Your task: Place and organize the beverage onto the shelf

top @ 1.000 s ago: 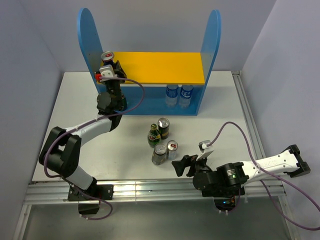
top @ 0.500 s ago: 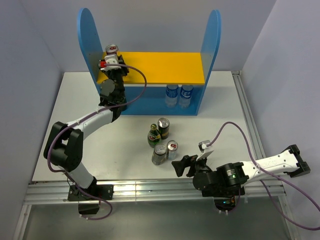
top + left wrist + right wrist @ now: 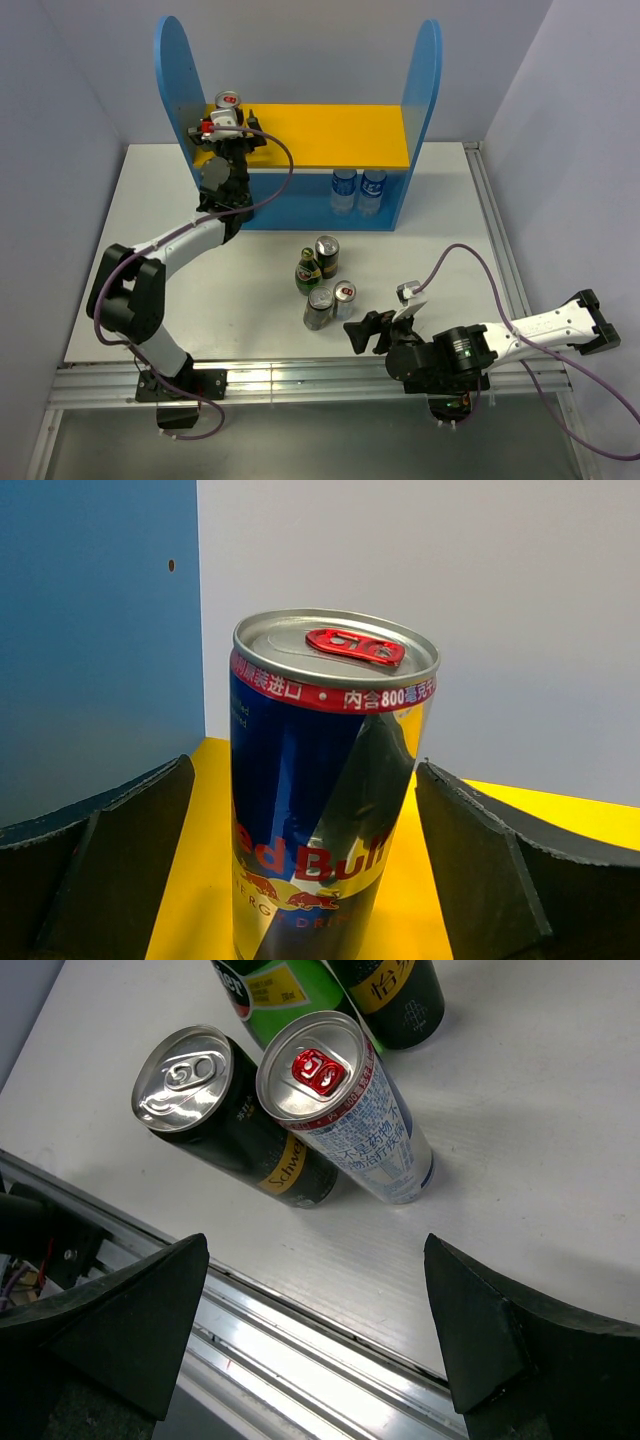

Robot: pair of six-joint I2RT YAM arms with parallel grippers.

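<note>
On the yellow-orange upper board (image 3: 330, 135) of the blue shelf (image 3: 172, 70), a blue-silver slim can (image 3: 330, 730) lettered "Red Bull" stands between the spread fingers of my left tool (image 3: 303, 810), touching neither. Only the right wrist view reads "Schwe" on a black can (image 3: 240, 1130); my right tool (image 3: 315, 1260) gapes too.

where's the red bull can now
In the top view, the blue-silver can stands at the left end of the shelf's yellow upper board, next to the left side panel, between the left arm's open fingers.

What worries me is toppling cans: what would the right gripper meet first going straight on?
Probably the silver can, centred ahead of the right gripper, beside the dark can; depth unclear.
</note>
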